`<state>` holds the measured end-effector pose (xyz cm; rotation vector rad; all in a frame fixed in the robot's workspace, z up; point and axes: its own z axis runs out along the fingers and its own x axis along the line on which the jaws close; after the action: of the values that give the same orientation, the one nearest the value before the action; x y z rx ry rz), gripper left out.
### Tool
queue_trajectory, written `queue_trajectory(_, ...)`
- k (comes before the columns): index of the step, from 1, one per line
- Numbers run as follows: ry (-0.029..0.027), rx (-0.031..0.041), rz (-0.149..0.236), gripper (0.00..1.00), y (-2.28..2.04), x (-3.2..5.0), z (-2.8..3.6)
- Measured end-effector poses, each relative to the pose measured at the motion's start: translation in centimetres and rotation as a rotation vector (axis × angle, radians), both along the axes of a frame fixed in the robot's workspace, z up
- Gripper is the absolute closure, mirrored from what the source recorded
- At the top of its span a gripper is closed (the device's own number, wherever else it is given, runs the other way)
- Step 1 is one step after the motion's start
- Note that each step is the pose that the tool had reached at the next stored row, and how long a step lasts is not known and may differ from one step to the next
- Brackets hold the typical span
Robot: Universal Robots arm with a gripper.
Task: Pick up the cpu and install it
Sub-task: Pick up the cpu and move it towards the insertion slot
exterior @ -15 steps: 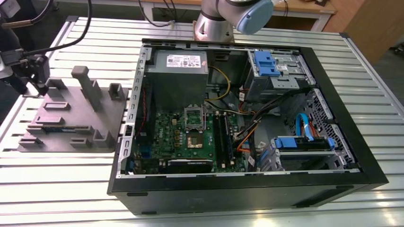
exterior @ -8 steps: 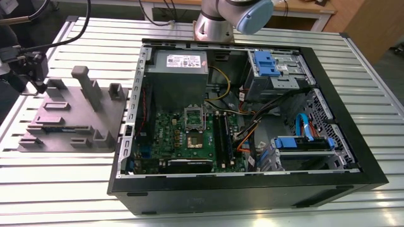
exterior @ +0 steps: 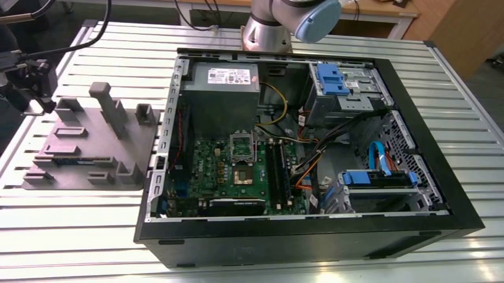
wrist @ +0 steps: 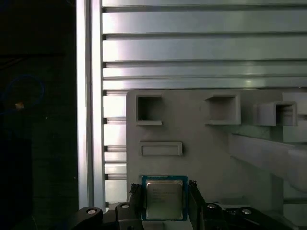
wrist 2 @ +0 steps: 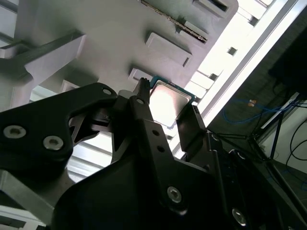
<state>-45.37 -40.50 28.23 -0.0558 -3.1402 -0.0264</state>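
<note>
Silvery metal is catching the light between the tips of the pincer (wrist: pixel 165 190). The cpu (wrist: pixel 165 201) is sitting squarely in the gap, and in both wrist views the black fingers (wrist: pixel 135 196) are pressing against two opposite edges of its thin green border, so the pincer is clenching on the chip. Gripping by the edges is keeping the fingers off the metal lid and, I judge, is holding the chip flat. Whether it is lifting clear of its seat I cannot tell.

Just beneath and beyond the pincer's tips, the grey parts holder (wrist: pixel 201 158) is lying on the slatted aluminium tabletop (wrist: pixel 201 48). Its square pockets (wrist: pixel 149 109) ahead of the pincer are showing nothing inside, and the shallow rectangular pad (wrist: pixel 161 148) between them and the chip is bare too.

Well apart from the pincer, beside the holder, the open computer case (exterior: pixel 315 242) is lying on its side. It is holding the motherboard (exterior: pixel 212 171), whose socket (exterior: pixel 242 174) is standing uncovered and apparently unfilled.
</note>
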Motion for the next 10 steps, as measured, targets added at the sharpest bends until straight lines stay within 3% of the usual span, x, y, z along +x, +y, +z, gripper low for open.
queue_trajectory(10, 0.0000, 0.0000, 0.000, 0.53, 0.00, 0.00, 1.27)
